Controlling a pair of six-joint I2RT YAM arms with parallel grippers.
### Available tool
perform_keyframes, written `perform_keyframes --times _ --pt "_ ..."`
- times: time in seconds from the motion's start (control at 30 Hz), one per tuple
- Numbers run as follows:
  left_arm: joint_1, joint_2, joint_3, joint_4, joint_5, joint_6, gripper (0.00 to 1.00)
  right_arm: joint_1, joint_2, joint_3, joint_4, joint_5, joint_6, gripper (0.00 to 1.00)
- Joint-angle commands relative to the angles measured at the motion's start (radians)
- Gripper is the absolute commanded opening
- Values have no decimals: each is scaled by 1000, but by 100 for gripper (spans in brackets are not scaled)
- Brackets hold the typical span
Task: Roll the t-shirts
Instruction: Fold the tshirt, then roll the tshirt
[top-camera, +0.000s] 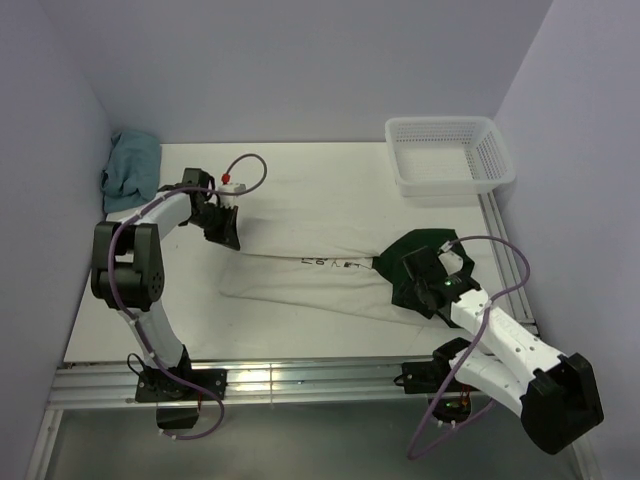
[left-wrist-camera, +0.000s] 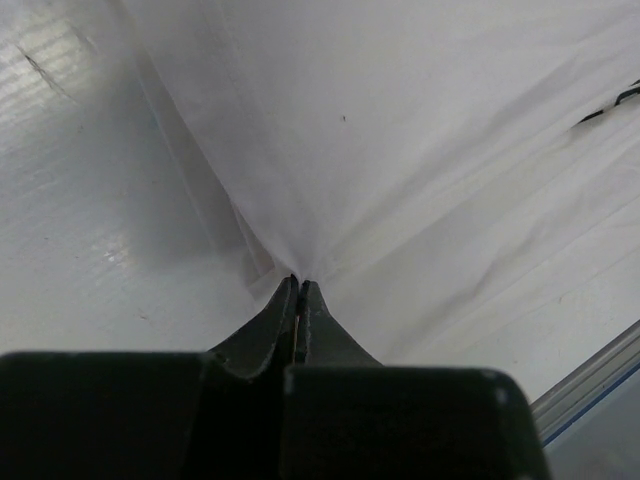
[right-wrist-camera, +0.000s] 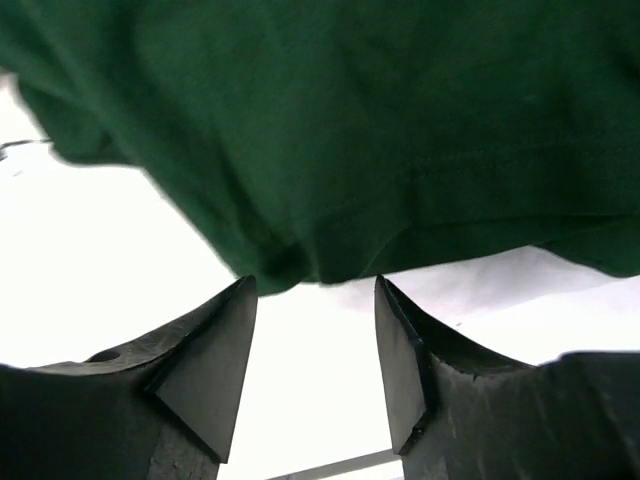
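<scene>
A cream-white t-shirt lies stretched across the middle of the table, with a small dark print and a separate dark green garment at its right end. My left gripper is shut on the shirt's left edge. In the left wrist view the white cloth draws into taut folds that meet at the closed tips of the left gripper. My right gripper hovers at the green garment. In its wrist view the right gripper stands open, nothing between its fingers, the garment's edge just beyond the tips.
A white mesh basket stands at the back right corner. A teal-blue cloth lies bunched at the back left. An aluminium rail runs along the near edge, and another runs down the right side.
</scene>
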Motion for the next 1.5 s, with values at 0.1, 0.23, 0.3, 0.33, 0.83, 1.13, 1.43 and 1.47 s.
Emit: perform_keyframes --times 0.1,0.23,0.3,0.33,0.83,1.13,1.43,1.47 --pt "1 11 -49 33 -18 17 4 6 -128 11 5 -67 -21 60" --pt "1 -21 -46 31 -27 8 23 30 -152 66 26 -89 -5 60" --pt "1 -42 -34 28 -26 2 37 73 -126 90 38 -79 11 60" --pt "2 -50 -26 25 -18 0 41 93 -111 118 46 -61 21 60" --pt "45 171 354 -130 100 51 61 535 694 810 108 132 147 58" --pt "42 321 433 -164 194 172 65 650 1218 1367 80 146 89 56" --pt "42 318 365 -141 269 198 66 702 1391 1532 71 126 98 56" --pt "42 321 359 -138 272 198 65 704 1407 1537 68 119 98 56"
